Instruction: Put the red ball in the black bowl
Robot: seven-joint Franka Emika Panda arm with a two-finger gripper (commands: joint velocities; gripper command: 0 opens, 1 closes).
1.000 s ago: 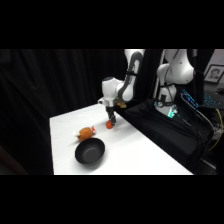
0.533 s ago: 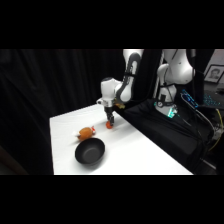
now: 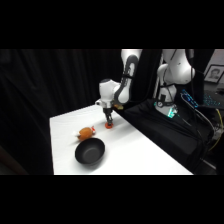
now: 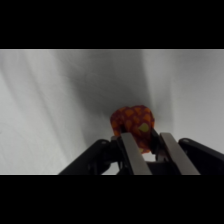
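Now my gripper (image 4: pixel 145 150) low at the table's (image 3: pixel 145 155) far edge, fingers (image 4: pixel 131 152) clamped on red ball (image 4: pixel 134 121), black bowl (image 3: pixel 90 152) nearer, left.

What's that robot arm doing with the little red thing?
The white robot arm has reached down over the table, and its hand is right at the red ball. In the wrist view the ball sits between the two fingers, down on the white table. The black bowl waits empty nearer the table's front, with a lumpy orange object beside it. The ball is not yet in the bowl.
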